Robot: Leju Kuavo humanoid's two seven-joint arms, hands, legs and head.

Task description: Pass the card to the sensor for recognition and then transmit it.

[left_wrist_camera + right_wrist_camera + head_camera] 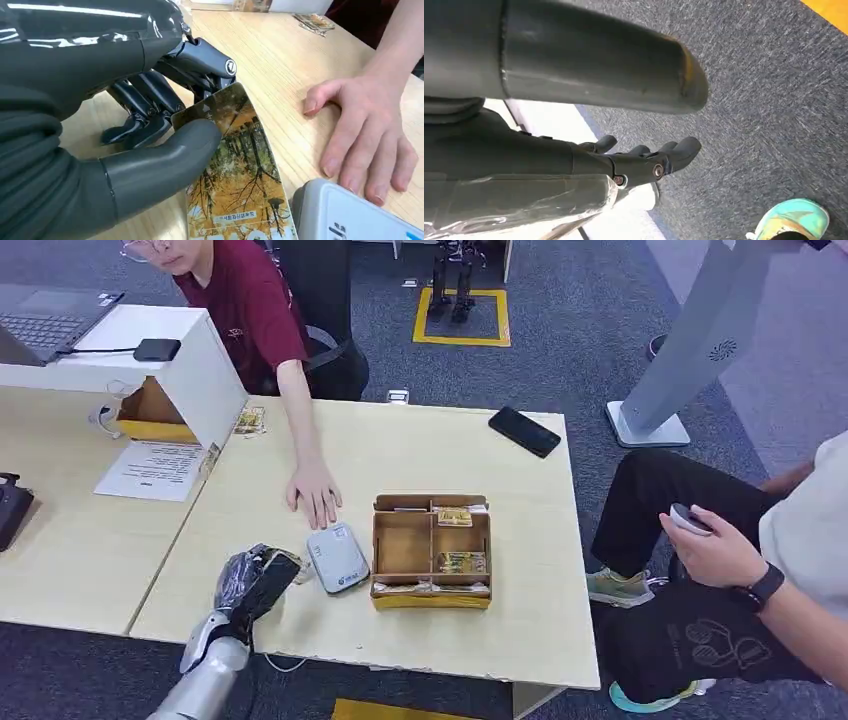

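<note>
One card (235, 165), pinched at its end between left hand (165, 125) thumb and fingers, just beside the sensor (337, 558). Thin, stiff, likely slippery; edge grip suits.

The left robot hand (256, 578), on a silver arm rising from the near left, pinches a card (239, 175) between thumb and fingers, while the right robot hand (634, 160) hangs with fingers loosely extended, holding nothing.
</note>
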